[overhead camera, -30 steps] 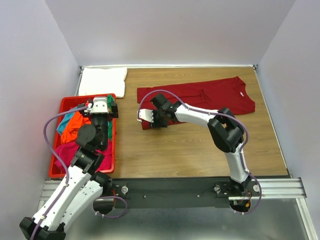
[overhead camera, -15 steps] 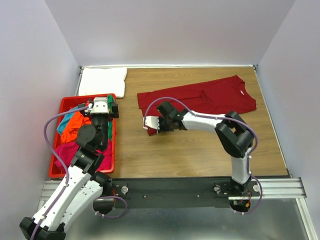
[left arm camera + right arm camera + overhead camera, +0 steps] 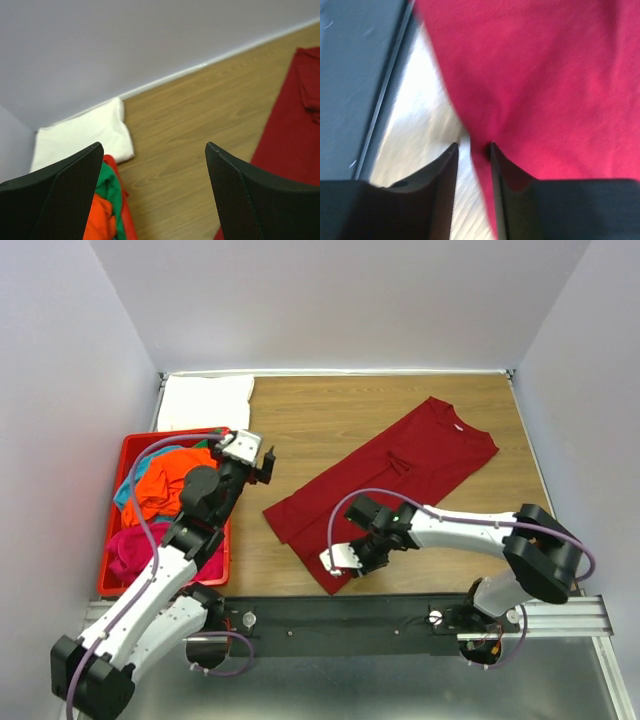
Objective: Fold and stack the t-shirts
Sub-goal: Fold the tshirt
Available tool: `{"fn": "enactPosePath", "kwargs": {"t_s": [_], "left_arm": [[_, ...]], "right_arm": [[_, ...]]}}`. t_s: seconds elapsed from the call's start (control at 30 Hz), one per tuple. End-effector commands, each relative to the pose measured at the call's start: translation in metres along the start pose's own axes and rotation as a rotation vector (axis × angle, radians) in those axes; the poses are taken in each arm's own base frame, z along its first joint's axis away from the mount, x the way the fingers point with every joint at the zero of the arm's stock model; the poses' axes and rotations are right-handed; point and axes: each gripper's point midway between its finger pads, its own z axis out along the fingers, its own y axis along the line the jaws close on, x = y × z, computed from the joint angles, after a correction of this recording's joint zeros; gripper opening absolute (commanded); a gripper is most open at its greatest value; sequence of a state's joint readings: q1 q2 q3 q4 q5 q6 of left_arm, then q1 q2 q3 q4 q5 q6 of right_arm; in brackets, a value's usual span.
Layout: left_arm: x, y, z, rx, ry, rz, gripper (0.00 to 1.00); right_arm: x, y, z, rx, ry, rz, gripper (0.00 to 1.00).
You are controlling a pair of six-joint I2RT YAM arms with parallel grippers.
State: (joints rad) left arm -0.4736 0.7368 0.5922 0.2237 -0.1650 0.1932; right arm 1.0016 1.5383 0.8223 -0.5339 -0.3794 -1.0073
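Wooden desk [image 3: 300, 425] between pale walls carries the red shirt [image 3: 400, 465], spread flat on a slant from the lower middle to the upper right of the top view. Right jaws sit at its near corner, narrowly parted at the cloth edge; whether they pinch it I cannot tell. Left jaws gape wide and empty by the bin [image 3: 108, 585] at left. White shirt [image 3: 205, 400] lies folded in the upper left corner; other shirts [image 3: 160, 490] fill the bin.
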Motion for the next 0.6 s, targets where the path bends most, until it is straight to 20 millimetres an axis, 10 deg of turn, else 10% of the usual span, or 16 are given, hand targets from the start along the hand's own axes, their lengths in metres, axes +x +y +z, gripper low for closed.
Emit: {"fn": "enactPosePath", "kwargs": {"t_s": [0.0, 0.27, 0.53, 0.57], "left_arm": [[-0.007, -0.054, 0.013, 0.278, -0.025, -0.055, 0.90], [0.025, -0.115, 0.057, 0.516, 0.181, -0.232, 0.90], [0.038, -0.167, 0.123, 0.714, 0.321, -0.381, 0.86], [0.068, -0.181, 0.130, 0.745, 0.418, -0.419, 0.83]], "right_arm": [[0.008, 0.017, -0.021, -0.012, 0.008, 0.015, 0.41], [0.035, -0.026, -0.092, 0.270, -0.091, 0.203, 0.61], [0.127, -0.060, -0.155, 0.692, -0.137, 0.729, 0.74], [0.148, -0.071, -0.178, 0.787, -0.147, 0.868, 0.74]]}}
